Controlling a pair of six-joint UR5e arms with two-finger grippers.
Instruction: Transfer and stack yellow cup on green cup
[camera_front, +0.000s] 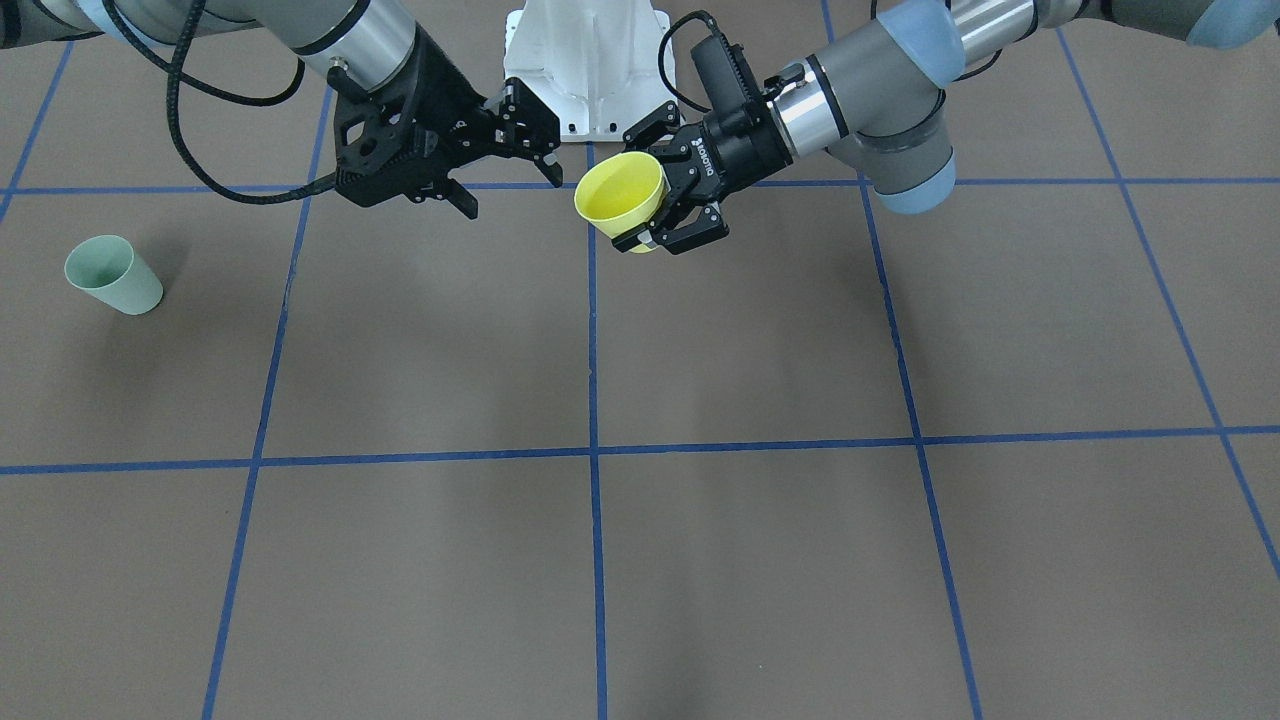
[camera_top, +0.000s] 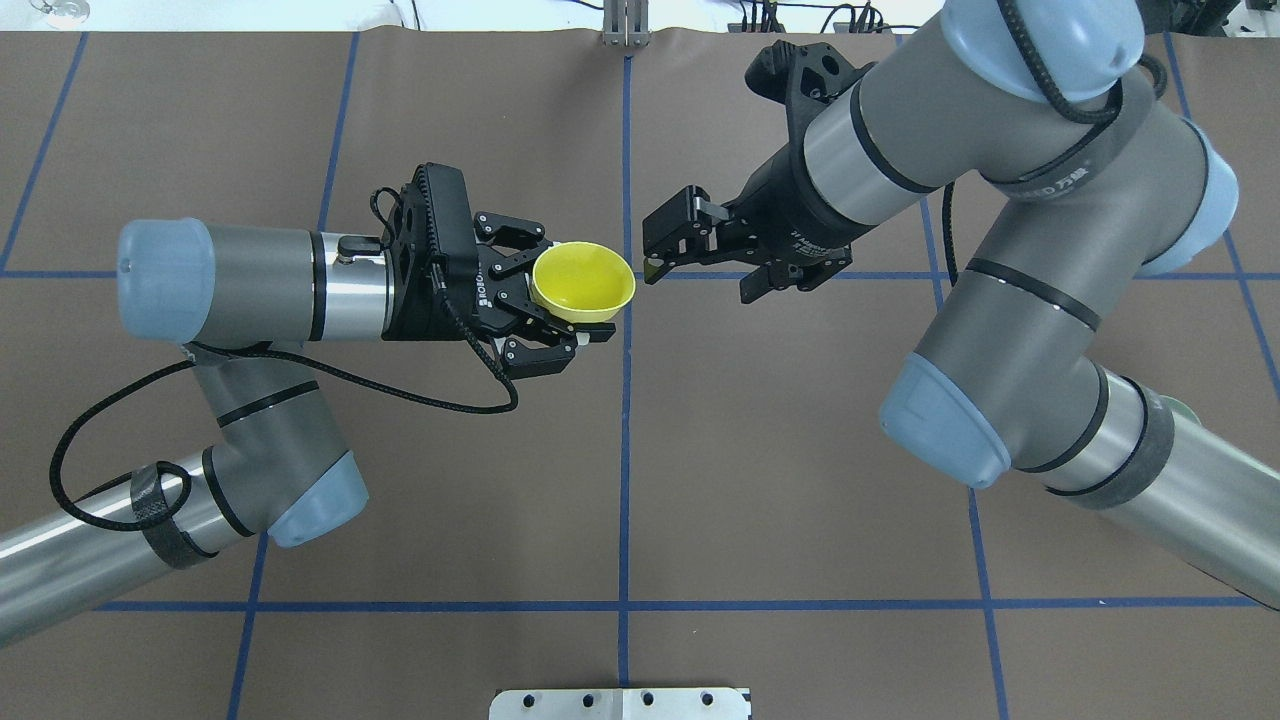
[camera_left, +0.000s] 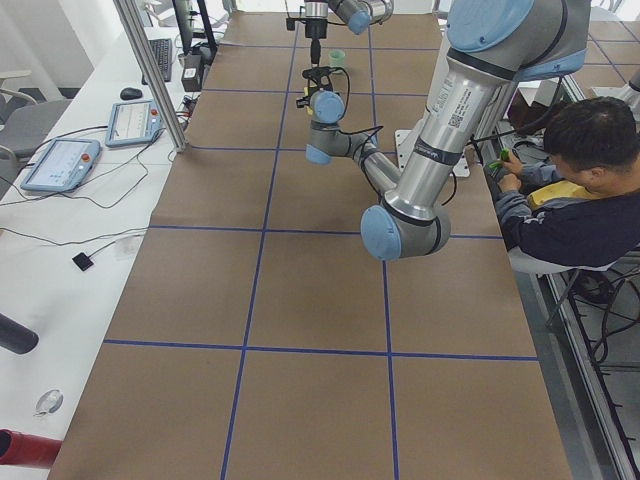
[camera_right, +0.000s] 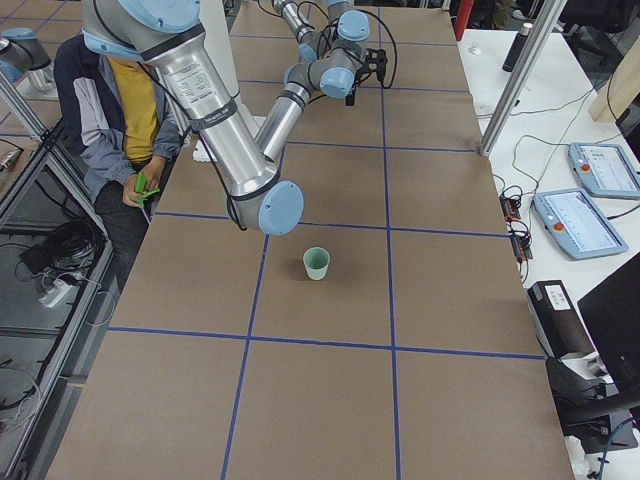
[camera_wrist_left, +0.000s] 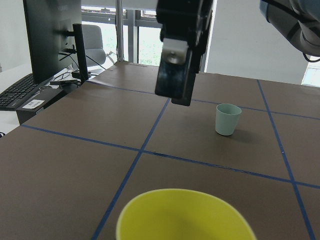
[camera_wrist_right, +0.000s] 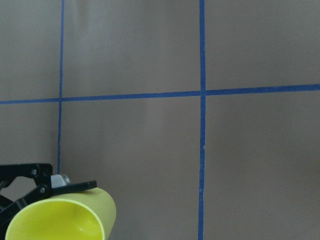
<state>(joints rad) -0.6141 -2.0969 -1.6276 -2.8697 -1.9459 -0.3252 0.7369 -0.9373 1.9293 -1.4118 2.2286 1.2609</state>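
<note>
Brown covering over the counter (camera_front: 750, 340), ruled into squares with blue tape (camera_front: 595, 520). Up off that surface, near the centre line and well out from the robot's base: the yellow cup (camera_top: 585, 280), grasped across its wall by the left claw (camera_top: 572, 292), one finger on each side, mouth upward and tilted. From the left wrist, seen only as a yellow rim at the bottom edge. Facing it from the opposite side, just beside the rim yet not touching: the right claw (camera_front: 512, 192), released, fingers spread with nothing between them. Far off toward the robot's right end of the counter, well apart from both claws: the green cup (camera_front: 115, 275), upright on its narrow base, mouth up, alone inside one taped square. Not yet stacked. Along the robot's side of the counter in both end views, a seated person (camera_left: 570, 190) in a dark jacket, hands low, holding something green too small to make out.
</note>
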